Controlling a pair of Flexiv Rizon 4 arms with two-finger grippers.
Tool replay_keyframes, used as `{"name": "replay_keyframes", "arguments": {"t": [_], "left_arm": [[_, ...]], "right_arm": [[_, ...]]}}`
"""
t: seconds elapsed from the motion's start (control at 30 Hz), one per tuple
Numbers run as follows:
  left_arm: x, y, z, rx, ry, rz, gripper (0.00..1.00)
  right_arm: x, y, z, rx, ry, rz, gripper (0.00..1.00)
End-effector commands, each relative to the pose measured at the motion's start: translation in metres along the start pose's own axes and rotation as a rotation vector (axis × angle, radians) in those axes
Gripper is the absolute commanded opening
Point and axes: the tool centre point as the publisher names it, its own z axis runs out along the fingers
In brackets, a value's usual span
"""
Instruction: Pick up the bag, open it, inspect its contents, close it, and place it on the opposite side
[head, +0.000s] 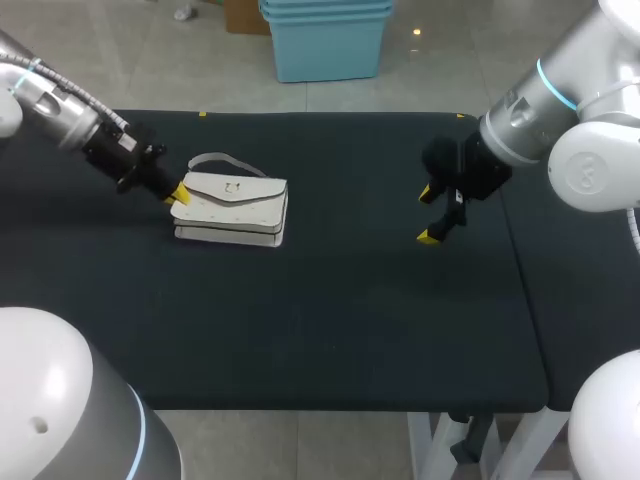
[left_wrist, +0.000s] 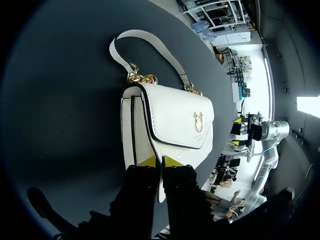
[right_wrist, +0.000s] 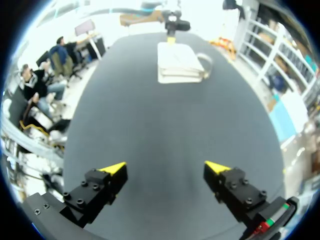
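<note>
Left claw (left_wrist: 159, 161) pinches bag (left_wrist: 176, 117); right claw (right_wrist: 165, 167) spread

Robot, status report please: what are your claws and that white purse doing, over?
Left gripper shut on white handbag at its flap edge. Right gripper open, hovering over the table, apart from it. Bag lying flat, flap closed. No obstacle in view.

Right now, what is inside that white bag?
Nothing inside shows: the bag lies on the table with its flap closed over the opening. The left gripper pinches the flap's edge.
</note>
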Motion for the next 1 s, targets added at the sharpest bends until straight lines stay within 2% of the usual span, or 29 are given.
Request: {"name": "replay_keyframes", "arguments": {"t": [0.03,0.27,0.33,0.4,0.53,0.8,1.0], "left_arm": [[0.025,0.009,0.014,0.114,-0.020,0.017,0.00],[0.061,0.012,0.032,0.130,-0.024,0.051,0.00],[0.068,0.013,0.038,0.134,-0.003,0.047,0.00],[0.074,0.013,0.045,0.179,-0.012,0.039,0.00],[0.082,0.014,0.065,0.169,-0.013,0.033,0.00],[0.107,0.010,0.095,0.038,0.052,0.076,0.00],[0.120,0.003,0.112,0.010,0.056,0.088,0.00]], "right_arm": [[0.000,0.000,0.000,0.000,0.002,0.000,1.00],[0.000,0.000,0.000,0.000,0.002,0.000,1.00],[0.000,0.000,0.000,0.000,0.002,0.000,1.00],[0.000,0.000,0.000,0.000,0.002,0.000,1.00],[0.000,0.000,0.000,0.000,0.002,0.000,1.00],[0.000,0.000,0.000,0.000,0.002,0.000,1.00],[0.000,0.000,0.000,0.000,0.002,0.000,1.00]]}}
